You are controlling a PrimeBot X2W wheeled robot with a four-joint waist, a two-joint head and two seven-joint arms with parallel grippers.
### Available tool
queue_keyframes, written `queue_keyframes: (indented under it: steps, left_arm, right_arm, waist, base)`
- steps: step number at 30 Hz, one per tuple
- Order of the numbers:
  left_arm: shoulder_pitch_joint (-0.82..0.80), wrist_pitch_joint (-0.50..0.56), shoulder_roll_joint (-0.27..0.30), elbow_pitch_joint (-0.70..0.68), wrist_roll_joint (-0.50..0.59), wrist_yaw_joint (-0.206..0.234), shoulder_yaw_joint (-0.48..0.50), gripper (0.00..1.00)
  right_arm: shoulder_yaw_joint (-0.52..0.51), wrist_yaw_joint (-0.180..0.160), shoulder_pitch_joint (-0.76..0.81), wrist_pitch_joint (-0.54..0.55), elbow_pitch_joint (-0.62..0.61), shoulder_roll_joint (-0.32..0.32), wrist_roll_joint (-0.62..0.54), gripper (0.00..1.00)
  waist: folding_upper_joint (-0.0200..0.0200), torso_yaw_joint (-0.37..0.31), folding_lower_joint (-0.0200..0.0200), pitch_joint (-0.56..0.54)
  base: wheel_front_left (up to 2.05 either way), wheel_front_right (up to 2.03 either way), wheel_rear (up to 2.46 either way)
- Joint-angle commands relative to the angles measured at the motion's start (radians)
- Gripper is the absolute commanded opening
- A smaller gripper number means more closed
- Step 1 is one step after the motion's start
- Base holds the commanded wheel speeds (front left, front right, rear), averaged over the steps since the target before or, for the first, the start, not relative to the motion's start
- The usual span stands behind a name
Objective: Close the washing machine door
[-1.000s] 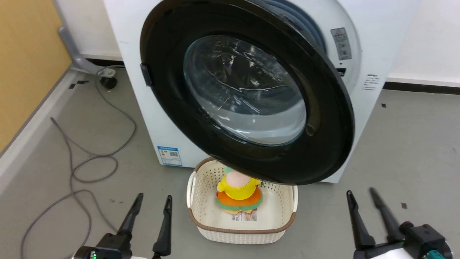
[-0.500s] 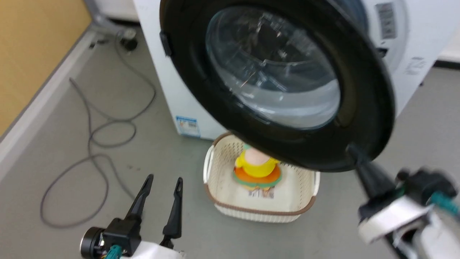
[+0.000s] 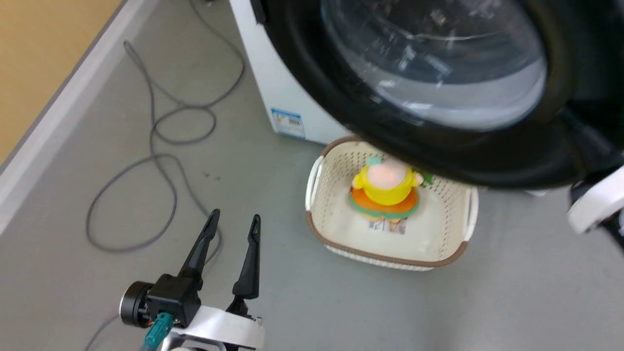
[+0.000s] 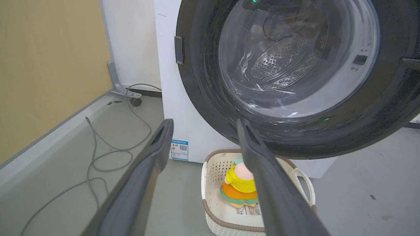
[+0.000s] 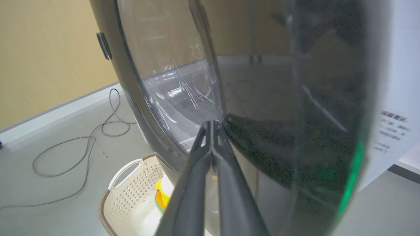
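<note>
The washing machine door (image 3: 341,102), a wide black rim around bulging clear glass, stands swung out from the white washing machine (image 3: 265,68) and hangs over the basket. My right gripper (image 5: 212,124) is shut with nothing held, its tips resting against the door's outer face (image 5: 262,147) near the edge of the glass. Its pale wrist (image 3: 594,200) shows below the door's lower right rim. My left gripper (image 3: 235,218) stays well above the floor, open and empty, well left of the door. From the left gripper (image 4: 204,123) I see the steel drum (image 4: 279,59) through the glass.
A cream perforated basket (image 3: 341,243) holding a yellow and orange toy (image 3: 387,187) stands on the floor under the door. A grey cable (image 3: 161,161) loops over the floor on the left. A yellow wall (image 3: 44,53) with a grey skirting runs along the far left.
The head camera has swung, so the whole picture shifted. My right arm moved to the door's lower right rim, and its fingers came together. The left gripper stays open.
</note>
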Motion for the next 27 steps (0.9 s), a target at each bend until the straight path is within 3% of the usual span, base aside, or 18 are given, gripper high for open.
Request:
queue_keyframes:
  steps: [1, 17, 27]
  left_arm:
    - [-0.023, -0.004, -0.007, -0.005, 0.008, -0.007, 0.004, 1.0]
    - [-0.068, -0.004, -0.033, -0.002, 0.021, -0.035, -0.001, 1.0]
    - [-0.076, -0.004, -0.037, 0.003, 0.021, -0.033, 0.001, 1.0]
  right_arm:
    - [-0.009, -0.002, -0.048, 0.008, 0.033, -0.024, 0.02, 0.0]
    - [-0.092, -0.002, -0.403, 0.077, 0.414, -0.057, 0.047, 0.0]
    - [-0.1, -0.002, -0.474, 0.032, 0.525, -0.04, 0.04, 0.0]
  waist:
    - [0.0, 0.023, -0.0001, 0.032]
    - [0.0, 0.063, -0.0001, 0.11]
    - [0.0, 0.06, -0.0001, 0.109]
  base:
    - [0.0, 0.0, 0.0]
    - [0.0, 0.0, 0.0]
    - [0.0, 0.0, 0.0]
